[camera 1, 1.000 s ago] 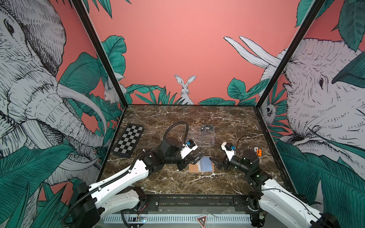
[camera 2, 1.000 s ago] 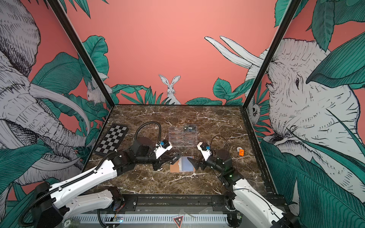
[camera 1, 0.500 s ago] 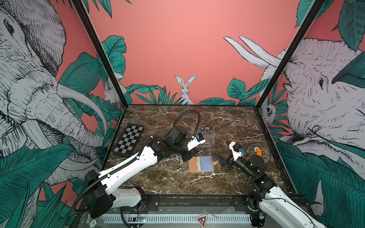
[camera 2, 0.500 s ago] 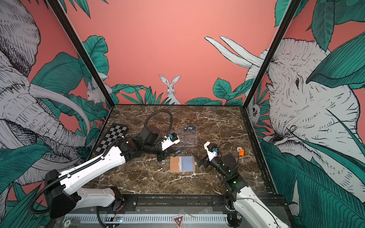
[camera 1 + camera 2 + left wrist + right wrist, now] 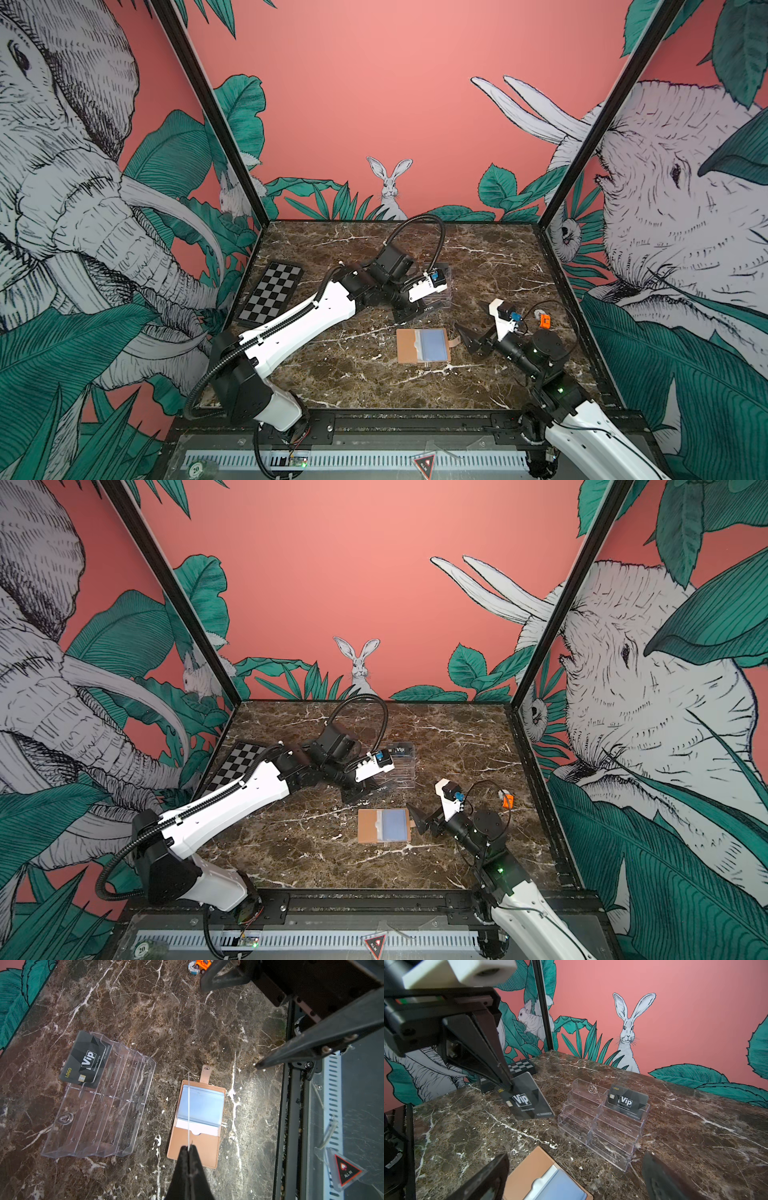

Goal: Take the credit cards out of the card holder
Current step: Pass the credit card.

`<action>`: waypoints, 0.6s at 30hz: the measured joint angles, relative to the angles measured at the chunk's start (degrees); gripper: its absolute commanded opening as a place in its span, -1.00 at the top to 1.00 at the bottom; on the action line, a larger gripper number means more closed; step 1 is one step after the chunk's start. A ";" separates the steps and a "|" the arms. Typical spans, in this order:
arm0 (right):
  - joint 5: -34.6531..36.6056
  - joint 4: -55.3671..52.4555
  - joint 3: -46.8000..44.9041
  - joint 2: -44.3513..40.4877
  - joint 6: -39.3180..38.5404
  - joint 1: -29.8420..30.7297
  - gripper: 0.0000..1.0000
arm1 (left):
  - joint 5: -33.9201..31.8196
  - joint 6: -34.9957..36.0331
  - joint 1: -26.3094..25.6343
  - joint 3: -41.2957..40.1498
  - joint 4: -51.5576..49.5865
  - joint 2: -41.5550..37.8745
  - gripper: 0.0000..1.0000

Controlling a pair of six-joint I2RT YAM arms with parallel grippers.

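Credit card (image 5: 527, 1099): corner-pinched, left gripper (image 5: 506, 1086) clenched, prob. bound for acrylic stand (image 5: 602, 1126) w/ 2nd card (image 5: 627, 1101). Card holder (image 5: 422, 345) open flat; right gripper (image 5: 476, 330) released nearby.

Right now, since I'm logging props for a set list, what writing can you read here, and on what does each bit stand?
"Vip" and "LOGO": shelved card in the clear stand.
"Vip": held card, pinched in the left gripper.
"ALL IN": triangular badge at the front edge.
"20": round chip at the front edge.
Number lines and small print on both cards: too small to read.
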 measured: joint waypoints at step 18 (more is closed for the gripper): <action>-20.92 -6.64 18.03 24.72 -25.27 -3.08 -0.68 | 0.92 7.91 0.00 7.02 -9.94 3.93 1.00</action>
